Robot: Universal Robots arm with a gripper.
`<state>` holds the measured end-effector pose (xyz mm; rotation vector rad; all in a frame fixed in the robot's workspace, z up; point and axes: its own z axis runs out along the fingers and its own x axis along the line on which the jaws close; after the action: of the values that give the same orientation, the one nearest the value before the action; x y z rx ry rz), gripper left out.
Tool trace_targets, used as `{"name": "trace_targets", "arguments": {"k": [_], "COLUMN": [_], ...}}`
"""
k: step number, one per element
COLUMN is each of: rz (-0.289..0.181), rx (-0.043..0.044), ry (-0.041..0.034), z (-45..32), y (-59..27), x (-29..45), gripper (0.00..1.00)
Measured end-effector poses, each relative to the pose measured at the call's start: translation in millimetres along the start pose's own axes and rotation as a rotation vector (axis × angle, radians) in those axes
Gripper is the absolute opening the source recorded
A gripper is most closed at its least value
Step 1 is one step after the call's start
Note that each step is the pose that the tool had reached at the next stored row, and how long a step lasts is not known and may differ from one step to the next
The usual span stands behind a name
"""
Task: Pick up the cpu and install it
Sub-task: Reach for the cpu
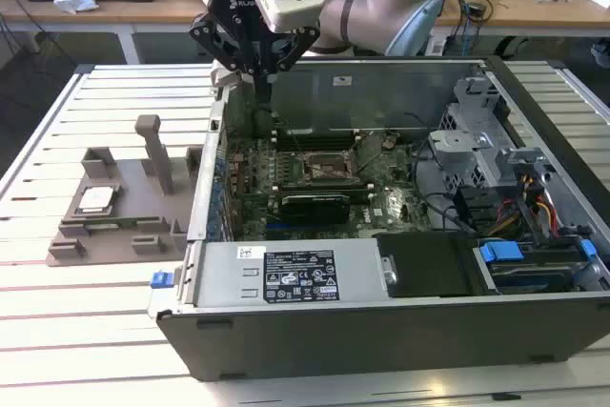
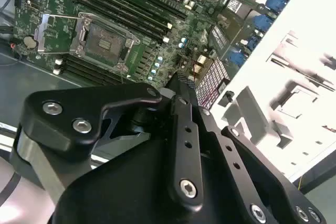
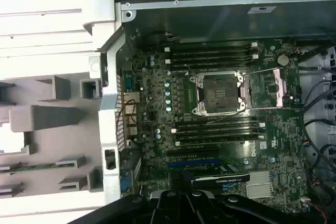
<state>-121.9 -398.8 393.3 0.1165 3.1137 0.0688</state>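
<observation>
cpu (image 1: 96, 199) on grey fixture plate (image 1: 133, 209)

The arm (image 1: 381, 7) is seen reaching in from the exterior view's top, bent at its end so that the black gripper (image 1: 261, 83) is pointed straight down, its linkage spread out to both sides. In the second wrist view the fingers (image 2: 185, 129) are brought together at their tips, and nothing is held between them.
</observation>
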Motion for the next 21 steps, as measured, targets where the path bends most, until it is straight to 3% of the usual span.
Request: {"name": "trace_targets", "arguments": {"k": [9,17,21], "rz": [0.0,0.0,0.0], "rx": [0.0,0.0,0.0], "ry": [0.0,-0.0001,-0.0001], "z": [-0.6,-1.7,-2.2], "y": [-1.6,-4.9,-6.2], "x": [22.0,65.3,82.9], "gripper": [0.11,0.11,0.11]}}
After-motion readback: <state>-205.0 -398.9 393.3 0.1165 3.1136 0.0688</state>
